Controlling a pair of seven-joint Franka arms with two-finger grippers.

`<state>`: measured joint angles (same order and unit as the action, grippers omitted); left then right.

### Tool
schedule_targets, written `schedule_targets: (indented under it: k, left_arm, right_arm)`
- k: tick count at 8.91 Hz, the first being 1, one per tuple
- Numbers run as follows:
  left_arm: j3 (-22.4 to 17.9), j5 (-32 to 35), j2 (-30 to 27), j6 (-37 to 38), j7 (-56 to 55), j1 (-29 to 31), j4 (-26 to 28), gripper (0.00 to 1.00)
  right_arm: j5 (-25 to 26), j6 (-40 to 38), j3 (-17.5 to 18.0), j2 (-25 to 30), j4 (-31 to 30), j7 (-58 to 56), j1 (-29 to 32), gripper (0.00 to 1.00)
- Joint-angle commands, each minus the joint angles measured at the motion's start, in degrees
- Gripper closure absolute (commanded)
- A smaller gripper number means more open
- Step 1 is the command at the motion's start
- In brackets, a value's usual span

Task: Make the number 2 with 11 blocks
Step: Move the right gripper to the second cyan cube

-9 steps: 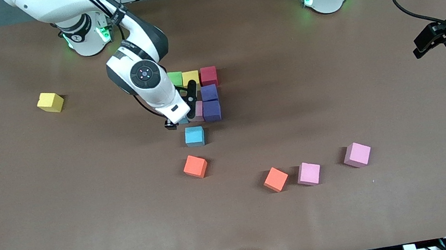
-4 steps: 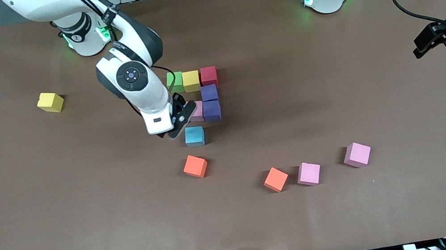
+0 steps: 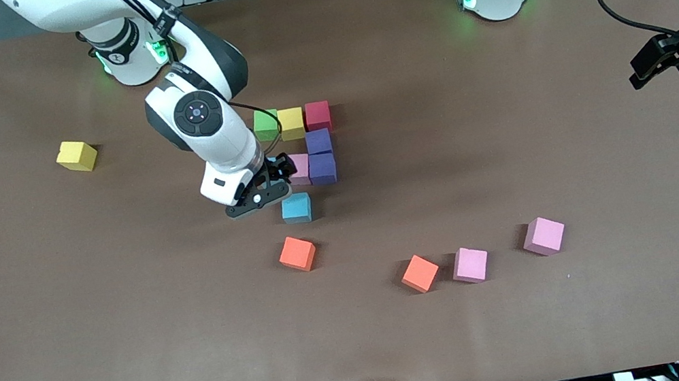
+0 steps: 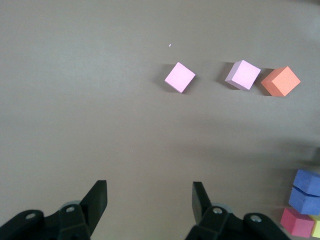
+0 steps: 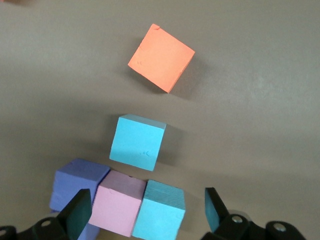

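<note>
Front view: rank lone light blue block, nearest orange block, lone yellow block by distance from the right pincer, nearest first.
From the right pincer, open above the table:
1. Lone light blue block, just beside it, nearer the camera than the digit.
2. Orange block, nearer the camera again.
3. Lone yellow block, toward the right arm's end.

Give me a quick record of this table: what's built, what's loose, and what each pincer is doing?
Built so far: green block, yellow, red, two purple blocks, pink, light blue, set edge to edge
Loose near it: light blue block, orange block
Right pincer: open, above the placed light blue
Left pincer: open, waiting at the left arm's end of the table
</note>
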<state>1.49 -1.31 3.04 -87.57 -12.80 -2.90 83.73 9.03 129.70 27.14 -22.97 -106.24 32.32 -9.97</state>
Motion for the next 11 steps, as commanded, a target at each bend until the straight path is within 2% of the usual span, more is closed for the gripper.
schedule_targets:
  k: [1, 2, 4, 5, 11]
  left_arm:
    - [-0.08, -1.33, 0.30, 0.03, -0.83, 0.17, -1.03, 0.23]
    - [-0.08, -1.41, 0.39, 0.03, -0.83, 0.17, -1.03, 0.23]
    - [-0.08, -1.41, 0.30, 0.03, -0.83, 0.17, -1.03, 0.23]
    - [-0.08, -1.41, 0.30, 0.03, -0.83, 0.17, -1.03, 0.23]
    - [-0.08, -1.41, 0.30, 0.03, -0.83, 0.17, -1.03, 0.23]
  right_arm:
    - [0.72, 5.27, 0.55, -2.51, 0.69, 8.34, 0.04, 0.00]
    - [4.56, 8.08, 0.55, -4.87, 0.69, 10.81, -0.31, 0.00]
    - [15.44, 11.09, 0.55, -9.36, 0.77, 19.48, -0.40, 0.00]
    - [18.80, 11.10, 0.55, -11.03, 0.86, 23.71, -1.27, 0.00]
    - [19.71, 13.30, 0.63, -14.73, 2.26, 24.37, -1.45, 0.00]
